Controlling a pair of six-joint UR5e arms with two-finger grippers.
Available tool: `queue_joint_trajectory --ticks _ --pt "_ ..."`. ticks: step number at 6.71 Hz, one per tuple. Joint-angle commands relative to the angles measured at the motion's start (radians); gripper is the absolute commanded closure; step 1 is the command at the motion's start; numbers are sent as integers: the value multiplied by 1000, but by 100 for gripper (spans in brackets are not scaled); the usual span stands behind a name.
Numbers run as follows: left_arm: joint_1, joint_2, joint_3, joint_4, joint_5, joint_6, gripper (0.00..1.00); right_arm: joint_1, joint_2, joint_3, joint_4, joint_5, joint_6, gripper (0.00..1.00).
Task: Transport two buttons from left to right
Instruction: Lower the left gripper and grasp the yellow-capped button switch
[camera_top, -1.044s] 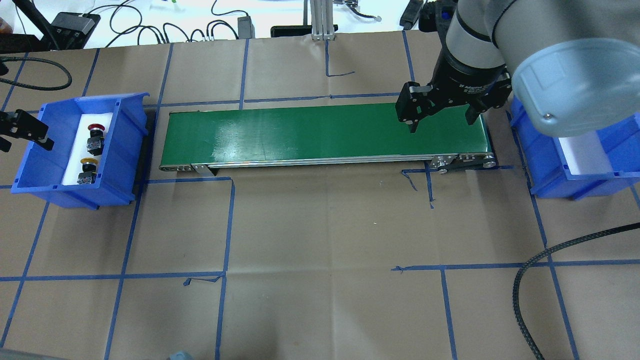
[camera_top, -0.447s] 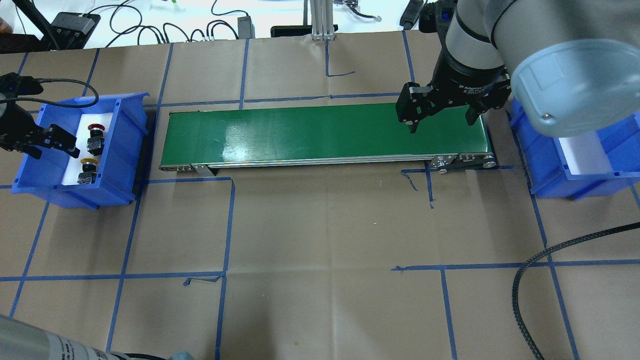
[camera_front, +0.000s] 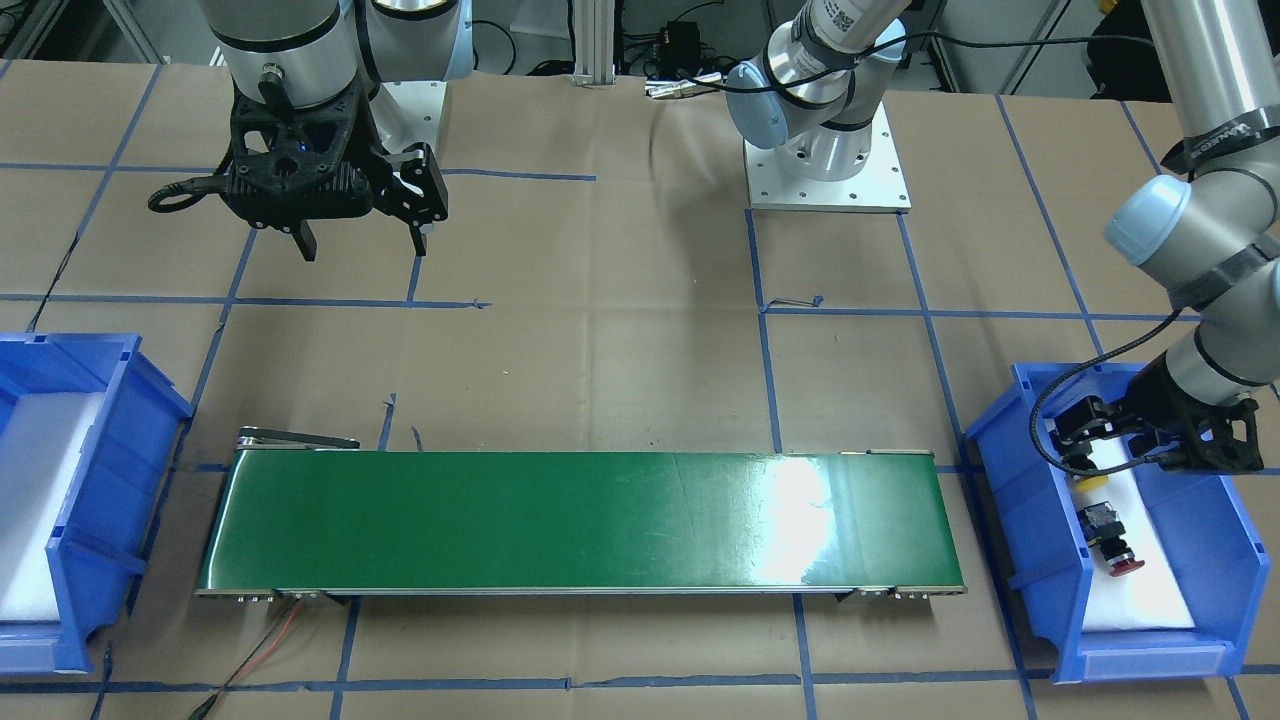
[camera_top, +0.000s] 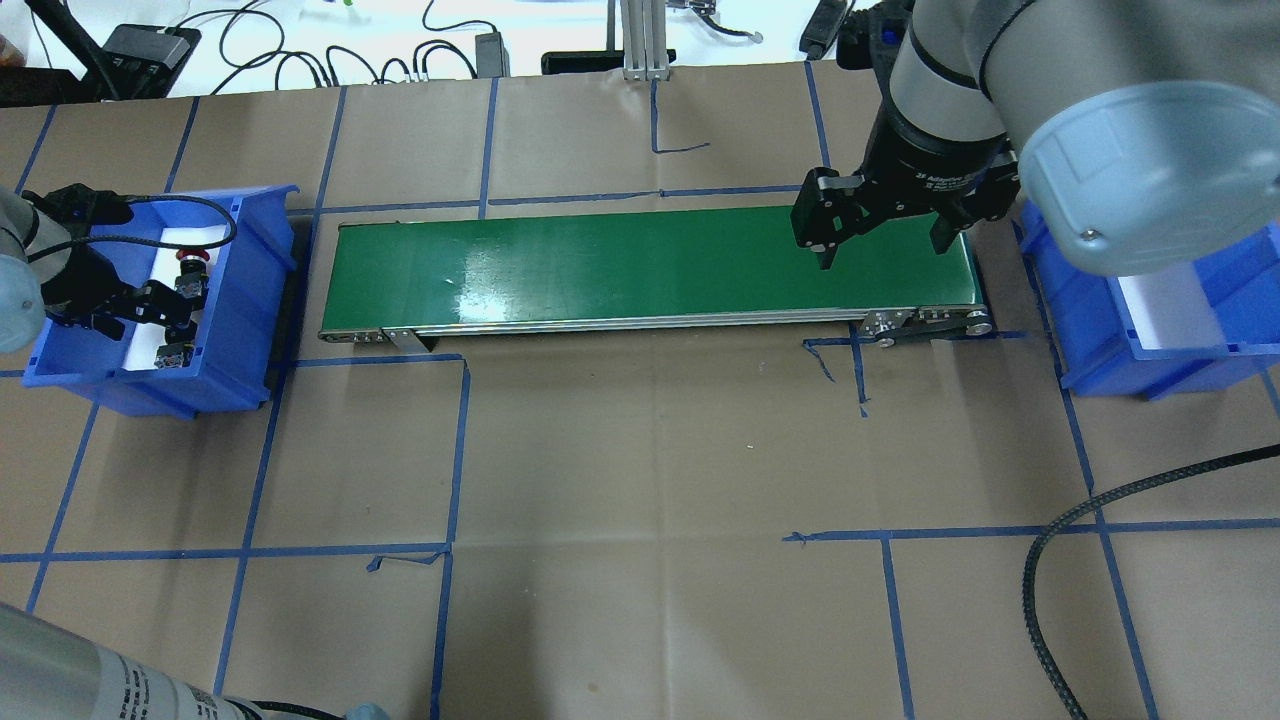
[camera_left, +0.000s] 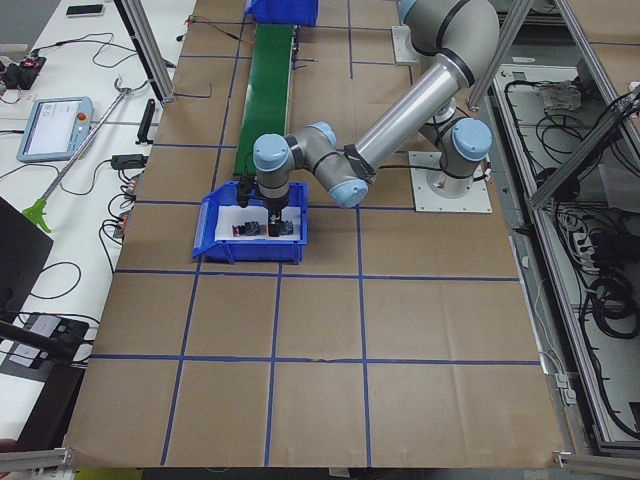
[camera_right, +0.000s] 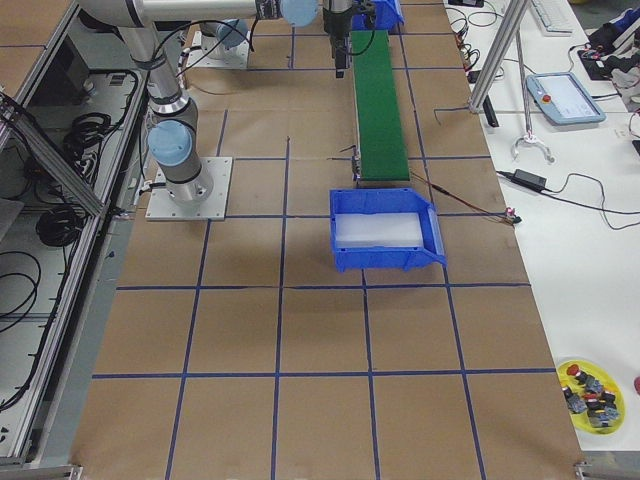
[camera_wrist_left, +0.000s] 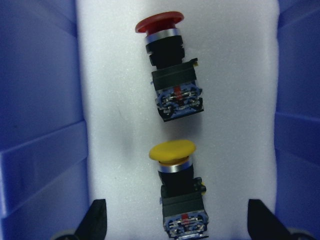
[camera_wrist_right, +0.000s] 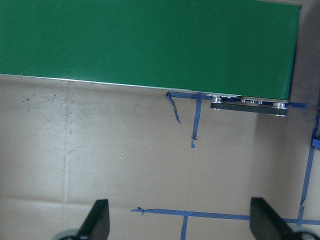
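Near the right end of the green belt the right gripper is held spread and empty. The left bin has just been reached by the left gripper, spread wide above the yellow button, with the red button just beyond; a first pick is judged imminent.

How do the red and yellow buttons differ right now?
The red button has a red cap; the yellow button a yellow one. The yellow button is lined up between the left gripper's open jaws; the red button lies beyond them. Both lie on their sides on white foam, caps the same way.
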Motion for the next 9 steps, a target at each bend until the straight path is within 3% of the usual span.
queue_joint_trajectory --ticks 1,2,3,4,5,6,8,9 --pt "1 -44 -24 65 5 1 0 -2 0 0 0 0 0 0" --pt "1 -48 -24 65 2 0 1 -2 0 1 0 0 0 0" --pt "1 -49 -22 67 1 -2 16 -2 0 1 0 0 0 0" --pt "1 -49 -22 67 1 -2 49 -2 0 1 0 0 4 0" --pt "1 -49 -18 67 1 -13 75 -2 0 1 0 0 4 0" --pt "1 -43 -7 65 -2 -22 88 -2 4 1 0 -2 3 0" --pt "6 -10 19 47 -1 -19 93 -2 3 -11 -3 1 6 0" --pt "9 24 54 -22 1 -13 93 0 4 -12 -6 3 7 0"
